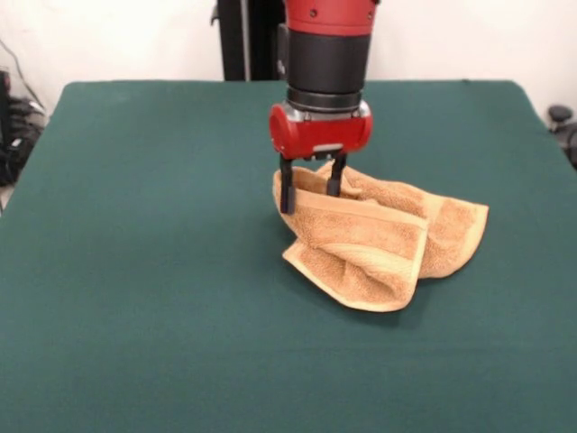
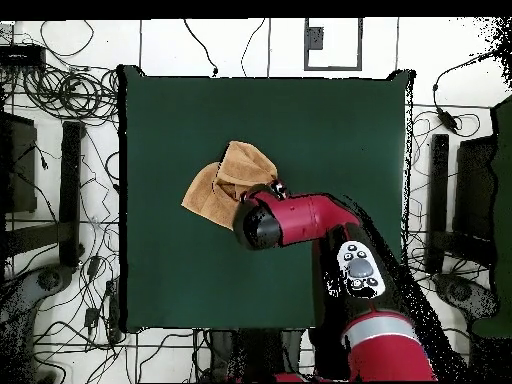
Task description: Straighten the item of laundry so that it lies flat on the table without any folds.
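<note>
The tan-orange towel (image 1: 379, 244) lies crumpled and folded over itself on the dark green table (image 1: 135, 225), right of the middle in the front view. Its front layer is doubled, with a woven band showing. My gripper (image 1: 311, 198) comes straight down on the towel's far left corner. Its two black fingers (image 1: 287, 189) stand apart, one on each side of the raised towel edge. In the overhead view the towel (image 2: 225, 180) lies left of the centre of the table (image 2: 330, 130). There the red arm covers most of the gripper (image 2: 272, 190). No white label shows.
Around the towel there is bare green cover on all sides. Cables and stands (image 2: 60, 150) lie on the floor beyond the table's edges. The robot's black pedestal (image 1: 243, 41) stands behind the far edge.
</note>
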Available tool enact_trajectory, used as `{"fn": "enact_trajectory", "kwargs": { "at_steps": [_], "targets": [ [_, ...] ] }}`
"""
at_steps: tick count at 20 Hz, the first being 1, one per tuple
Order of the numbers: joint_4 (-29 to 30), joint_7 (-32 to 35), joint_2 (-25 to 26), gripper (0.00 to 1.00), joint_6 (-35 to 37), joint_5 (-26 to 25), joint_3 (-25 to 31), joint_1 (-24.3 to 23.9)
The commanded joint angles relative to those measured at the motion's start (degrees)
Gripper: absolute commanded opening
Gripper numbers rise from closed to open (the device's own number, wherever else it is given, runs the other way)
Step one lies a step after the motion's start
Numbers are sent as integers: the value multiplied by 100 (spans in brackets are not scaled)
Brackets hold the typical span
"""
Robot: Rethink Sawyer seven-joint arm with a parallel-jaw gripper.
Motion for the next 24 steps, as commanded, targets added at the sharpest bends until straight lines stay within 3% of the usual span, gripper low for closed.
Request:
{"fn": "enact_trajectory", "kwargs": {
  "at_steps": [1, 9, 10, 21, 24],
  "targets": [
    [-322, 435, 424, 100, -331, 91, 830, 9],
    [-281, 886, 470, 100, -691, 315, 682, -9],
    [-260, 896, 468, 0, -675, 381, 669, -12],
    [-216, 884, 480, 0, -550, 547, 653, -22],
    [-27, 1166, 396, 0, -1270, 544, 685, -40]
  ]
}}
